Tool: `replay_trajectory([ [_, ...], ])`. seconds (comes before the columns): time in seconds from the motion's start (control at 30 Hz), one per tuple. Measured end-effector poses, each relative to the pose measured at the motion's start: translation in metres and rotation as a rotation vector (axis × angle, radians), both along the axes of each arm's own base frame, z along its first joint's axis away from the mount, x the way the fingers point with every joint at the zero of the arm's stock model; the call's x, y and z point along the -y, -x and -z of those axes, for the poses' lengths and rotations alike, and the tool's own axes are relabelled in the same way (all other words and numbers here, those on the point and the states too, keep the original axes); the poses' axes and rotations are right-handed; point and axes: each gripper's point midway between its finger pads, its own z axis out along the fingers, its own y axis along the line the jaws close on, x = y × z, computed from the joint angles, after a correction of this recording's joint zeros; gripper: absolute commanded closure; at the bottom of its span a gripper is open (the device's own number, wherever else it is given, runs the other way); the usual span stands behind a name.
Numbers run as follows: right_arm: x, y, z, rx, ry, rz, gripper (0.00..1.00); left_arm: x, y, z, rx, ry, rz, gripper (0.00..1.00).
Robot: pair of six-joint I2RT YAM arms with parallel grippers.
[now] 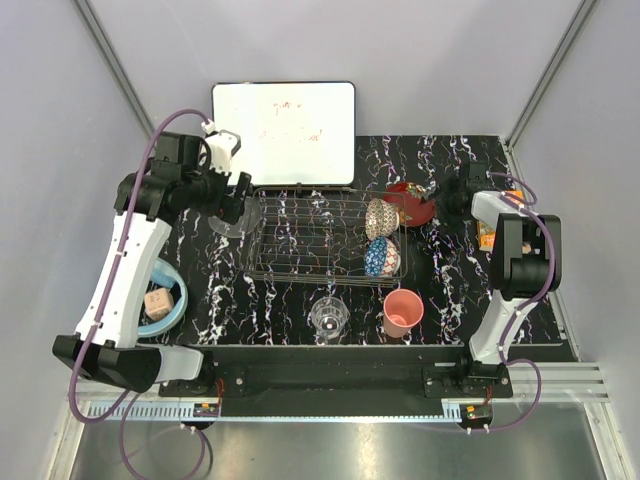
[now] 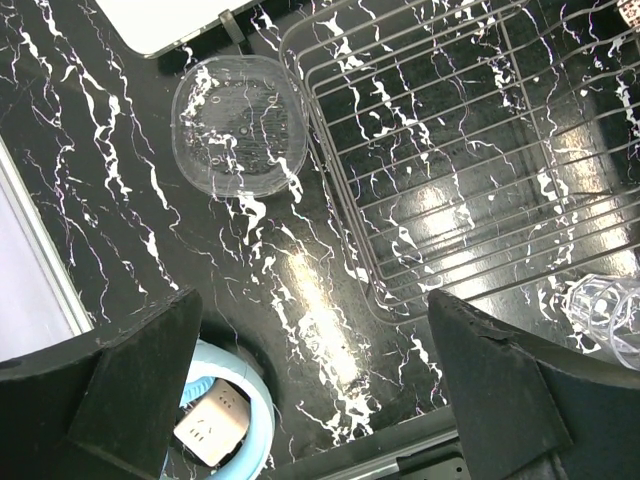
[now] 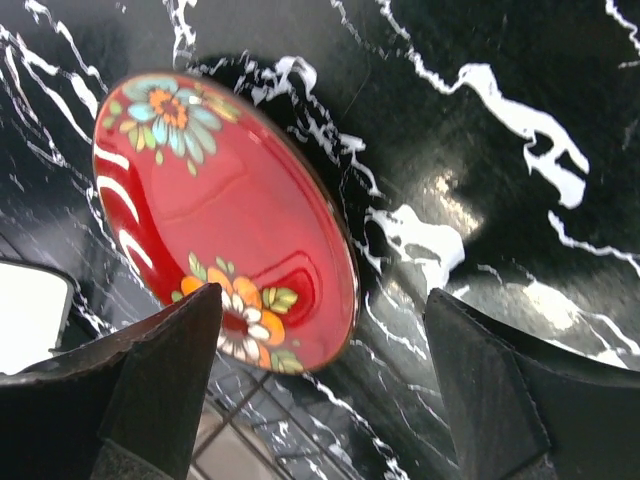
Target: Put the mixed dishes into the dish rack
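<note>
The wire dish rack (image 1: 325,238) stands mid-table and also shows in the left wrist view (image 2: 470,150). The beige netted-pattern bowl (image 1: 379,217) and the blue mosaic bowl (image 1: 381,256) stand on edge at its right end. The red patterned bowl (image 1: 412,203) lies just right of the rack; in the right wrist view (image 3: 225,220) it is ahead of my open, empty right gripper (image 3: 320,370), close to its left finger. The clear glass plate (image 2: 240,125) lies left of the rack, ahead of my open, empty left gripper (image 2: 315,380). The glass tumbler (image 1: 329,318) and pink cup (image 1: 402,312) stand in front of the rack.
The white whiteboard (image 1: 284,133) lies behind the rack. A light blue round basin with a small cube (image 2: 212,428) inside lies at the near left. An orange book (image 1: 487,235) lies by the right arm. Grey walls enclose the table.
</note>
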Motion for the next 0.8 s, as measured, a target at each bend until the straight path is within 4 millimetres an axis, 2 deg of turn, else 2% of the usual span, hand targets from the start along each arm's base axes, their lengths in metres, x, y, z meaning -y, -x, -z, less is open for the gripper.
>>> replay_trajectory([
  [0.17,0.0,-0.004,0.011,0.01,-0.019,0.035,0.16,-0.002,0.003,0.002,0.0,-0.005,-0.005,0.01],
  [0.43,0.0,-0.019,0.011,0.061,-0.048,0.08,0.26,-0.004,0.01,0.012,-0.024,-0.014,-0.009,0.01],
  [0.57,0.0,-0.021,0.013,0.076,-0.059,0.096,0.34,-0.007,0.012,0.009,-0.011,-0.02,-0.016,0.01],
  [0.6,0.0,-0.021,0.014,0.076,-0.061,0.099,0.4,-0.008,0.013,0.008,-0.006,-0.02,-0.018,0.01],
  [0.8,0.0,-0.017,0.02,0.068,-0.062,0.111,0.54,-0.011,0.017,0.0,0.025,-0.024,-0.029,0.01],
])
